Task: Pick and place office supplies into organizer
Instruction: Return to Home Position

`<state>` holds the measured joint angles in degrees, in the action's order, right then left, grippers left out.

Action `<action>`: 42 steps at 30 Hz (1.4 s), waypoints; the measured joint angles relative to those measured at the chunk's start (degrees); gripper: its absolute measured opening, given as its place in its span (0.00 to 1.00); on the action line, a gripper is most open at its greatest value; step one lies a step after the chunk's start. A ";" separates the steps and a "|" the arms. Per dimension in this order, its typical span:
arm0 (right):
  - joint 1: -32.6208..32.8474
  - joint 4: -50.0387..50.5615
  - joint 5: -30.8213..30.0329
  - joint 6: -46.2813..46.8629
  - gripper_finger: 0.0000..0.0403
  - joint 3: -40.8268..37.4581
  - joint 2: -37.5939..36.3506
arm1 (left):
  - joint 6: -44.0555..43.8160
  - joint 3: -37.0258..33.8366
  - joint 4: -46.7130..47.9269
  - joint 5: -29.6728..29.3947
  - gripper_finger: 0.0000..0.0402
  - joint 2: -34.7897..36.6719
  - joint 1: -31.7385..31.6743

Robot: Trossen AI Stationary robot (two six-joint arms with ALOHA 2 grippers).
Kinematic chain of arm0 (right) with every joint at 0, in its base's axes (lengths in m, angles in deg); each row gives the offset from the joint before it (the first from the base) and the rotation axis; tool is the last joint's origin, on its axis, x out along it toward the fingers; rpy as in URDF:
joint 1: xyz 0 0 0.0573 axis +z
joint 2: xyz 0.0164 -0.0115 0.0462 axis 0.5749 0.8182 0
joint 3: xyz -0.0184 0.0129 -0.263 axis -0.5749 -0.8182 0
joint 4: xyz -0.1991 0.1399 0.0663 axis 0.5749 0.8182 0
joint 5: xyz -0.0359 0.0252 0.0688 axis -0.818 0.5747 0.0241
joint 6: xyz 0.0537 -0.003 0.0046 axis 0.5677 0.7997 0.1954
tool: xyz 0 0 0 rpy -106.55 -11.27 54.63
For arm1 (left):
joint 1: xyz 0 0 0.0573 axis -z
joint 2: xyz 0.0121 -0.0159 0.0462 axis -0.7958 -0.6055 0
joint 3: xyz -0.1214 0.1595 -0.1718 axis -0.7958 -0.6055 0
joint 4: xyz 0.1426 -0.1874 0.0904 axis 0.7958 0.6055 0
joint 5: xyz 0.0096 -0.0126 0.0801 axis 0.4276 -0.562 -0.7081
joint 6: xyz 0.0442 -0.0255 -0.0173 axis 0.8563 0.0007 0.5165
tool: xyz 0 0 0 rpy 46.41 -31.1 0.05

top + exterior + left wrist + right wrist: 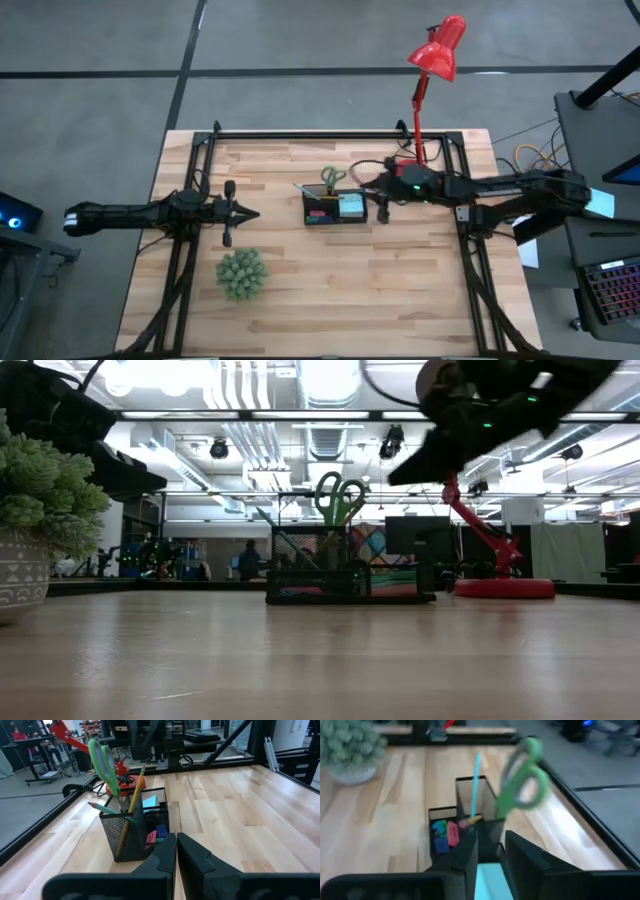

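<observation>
The black mesh organizer (308, 205) stands at mid-table. Its tall cup holds green-handled scissors (522, 780), handles up, along with a yellow pencil (132, 805) and a thin teal pen (475, 785). Small pink and blue erasers (445, 832) lie in a low compartment, and a teal sticky-note pad (352, 205) lies in another. My right gripper (491, 837) hovers open above the organizer's right end, with the teal pad showing below the gap between its fingers. My left gripper (176, 836) waits shut, left of the organizer.
A green spiky plant in a pot (242, 273) stands near the table's front left. A red desk lamp (435, 50) rises at the far right, its round base (500, 588) to the right of the organizer and a little farther back. Bare wood lies in front of and to the right of the organizer.
</observation>
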<state>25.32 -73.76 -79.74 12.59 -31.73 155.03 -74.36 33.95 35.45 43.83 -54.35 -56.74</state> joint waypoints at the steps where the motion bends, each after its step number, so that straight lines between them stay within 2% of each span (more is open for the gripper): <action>1: 0.06 -1.34 -1.33 1.30 0.22 -2.38 -2.39 | 0.00 0.00 -0.14 0.00 0.00 0.00 0.01; 6: 0.49 -2.43 -2.10 6.25 0.13 -11.28 -14.43 | 0.04 0.00 -0.55 0.00 0.00 0.02 0.02; 13: 2.46 -2.14 -2.10 6.15 0.03 -19.84 -29.55 | 0.04 0.02 -0.53 -0.02 0.00 0.02 0.00; 16: 3.48 -1.75 -1.42 5.65 0.02 -23.37 -35.04 | 0.04 0.02 -0.52 -0.02 0.00 0.02 0.02; 20: 4.05 -0.24 2.69 8.91 0.02 -26.24 -41.51 | 0.07 0.02 -0.48 -0.11 0.00 0.04 0.02; 26: 7.58 2.78 2.10 9.50 0.02 -27.26 -48.67 | 0.09 0.02 -0.45 -0.90 0.00 0.04 0.00; 31: 13.54 8.70 -7.29 11.22 0.02 -28.63 -53.80 | 0.09 0.02 -0.49 -0.96 0.00 0.07 0.01; 37: 21.27 8.34 -16.41 7.50 0.02 -30.81 -60.21 | 0.08 0.02 -1.99 -0.94 0.00 0.18 0.00; 42: 23.33 9.24 -20.98 5.29 0.02 -32.89 -66.26 | -2.33 -0.09 -3.83 -0.92 0.00 0.66 -0.02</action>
<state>48.65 -64.52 -100.72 17.88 -64.63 88.77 -76.69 33.86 31.62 42.91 -53.69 -56.76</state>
